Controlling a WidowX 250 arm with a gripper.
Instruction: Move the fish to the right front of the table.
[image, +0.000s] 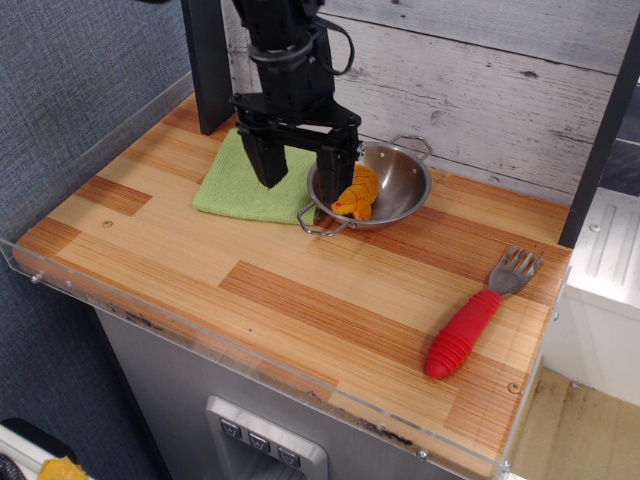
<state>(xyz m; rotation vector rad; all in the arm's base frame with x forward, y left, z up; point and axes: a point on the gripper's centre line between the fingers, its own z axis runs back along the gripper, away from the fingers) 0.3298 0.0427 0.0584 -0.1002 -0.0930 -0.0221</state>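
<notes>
Fish (355, 192) lies in the steel pan (400, 176), on its left half, orange-yellow, ridged, long axis running roughly back to front, its front end against the pan's near-left wall. Not gripped. The pan sits toward the back edge of the surface (300, 290), about mid-width, with one wire handle at its back right and the other at its front left, the front one lying on the wood by the cloth's corner.

My tool (297, 172) hangs over the pan's left rim with the fingers spread wide and nothing between them. Right finger (334, 177) points down at the pan's left rim, right beside the fish; I can't tell if it touches the fish or the rim. Left finger (269, 160) is over the green cloth (240, 185). Black arm body rises straight up from the fingers, cable looped at the top.

The green cloth lies flat at the back left of the surface, its right edge at the pan's left side, partly hidden by my tool.

Red-handled fork (475, 320) lies near the right edge, toward the front right corner, grey tines pointing to the back, well apart from the pan and fish. Clear acrylic guard (150, 310) runs along the front and left edges. Grey plank wall (480, 80) behind the back edge.
</notes>
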